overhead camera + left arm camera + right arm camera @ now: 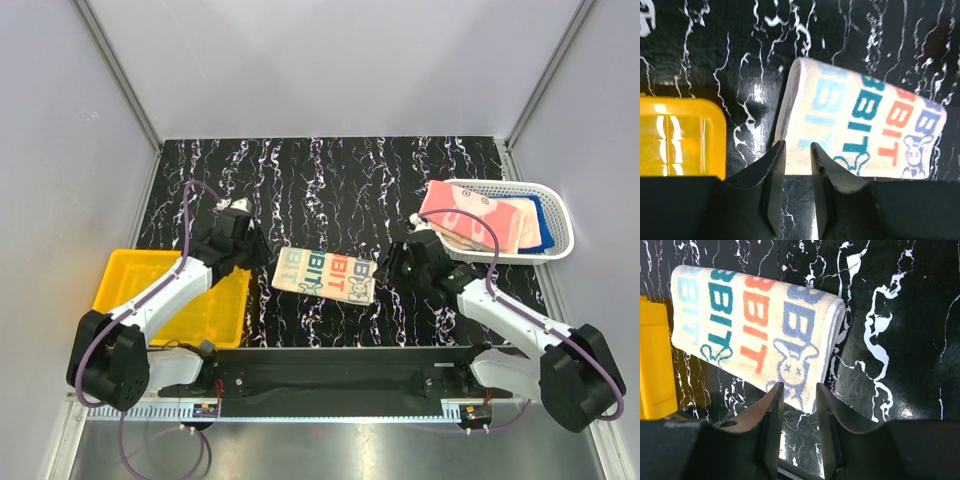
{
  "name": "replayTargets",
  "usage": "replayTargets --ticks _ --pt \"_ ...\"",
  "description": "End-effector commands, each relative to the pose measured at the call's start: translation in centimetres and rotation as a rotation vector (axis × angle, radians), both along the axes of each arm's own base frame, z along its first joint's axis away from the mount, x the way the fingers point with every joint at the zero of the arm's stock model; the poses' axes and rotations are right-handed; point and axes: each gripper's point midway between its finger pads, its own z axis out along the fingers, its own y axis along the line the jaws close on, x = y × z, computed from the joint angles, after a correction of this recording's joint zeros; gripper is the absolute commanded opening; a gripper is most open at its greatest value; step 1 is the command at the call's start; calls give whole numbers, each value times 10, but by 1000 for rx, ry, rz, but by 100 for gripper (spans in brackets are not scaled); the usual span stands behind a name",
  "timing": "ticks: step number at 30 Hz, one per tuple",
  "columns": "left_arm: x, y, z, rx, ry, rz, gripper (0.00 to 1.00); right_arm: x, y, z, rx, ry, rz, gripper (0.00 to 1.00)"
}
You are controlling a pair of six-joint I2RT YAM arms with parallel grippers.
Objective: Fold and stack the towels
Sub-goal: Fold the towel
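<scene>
A folded beige towel with big teal and orange letters (325, 274) lies flat in the middle of the black marbled table. My left gripper (264, 257) hovers just off its left end, jaws apart with nothing between them. In the left wrist view the fingertips of the left gripper (797, 146) sit at the near edge of the towel (865, 120). My right gripper (389, 268) stands at the towel's right end, likewise open and empty. The right wrist view shows the right gripper (799, 386) by the folded corner of the towel (750, 325). More towels, salmon-pink (480, 215) and blue (543, 214), lie in the basket.
A white mesh basket (562, 240) stands at the right of the table. A yellow plastic bin (120, 275) sits at the left near the left arm, also visible as the yellow bin (680, 135) and the bin's edge (655, 360). Grey walls enclose the table.
</scene>
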Motion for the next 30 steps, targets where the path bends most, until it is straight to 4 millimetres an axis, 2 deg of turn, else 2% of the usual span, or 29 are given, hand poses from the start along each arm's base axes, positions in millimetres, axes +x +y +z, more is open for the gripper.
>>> replayTargets --ticks 1,3,5,10,14,18,20,25,28,30 --pt "13 -5 31 10 -83 -6 31 13 2 10 -14 -23 -18 39" --pt "14 -12 34 6 -90 -26 30 13 2 8 -17 -17 -24 39" --pt "10 -23 27 11 -68 -66 30 12 1 1 -25 1 -30 40" --pt "5 -35 -6 66 -9 -105 30 14 2 -20 -45 47 -44 46" --pt "4 -31 -43 142 59 -90 30 17 8 -33 -53 64 -40 52" --pt "2 -25 -67 188 102 -63 29 23 15 -40 -48 57 -39 65" --pt "-1 -25 -75 200 114 -65 28 23 18 -48 -61 73 -29 67" --pt "-8 -23 -80 196 118 -52 28 25 32 -59 -90 79 -26 64" --pt "-9 -23 -77 186 109 -50 28 25 38 -65 -126 89 -23 58" --pt "-11 -24 -75 176 107 -51 28 26 37 -68 -162 102 -37 47"
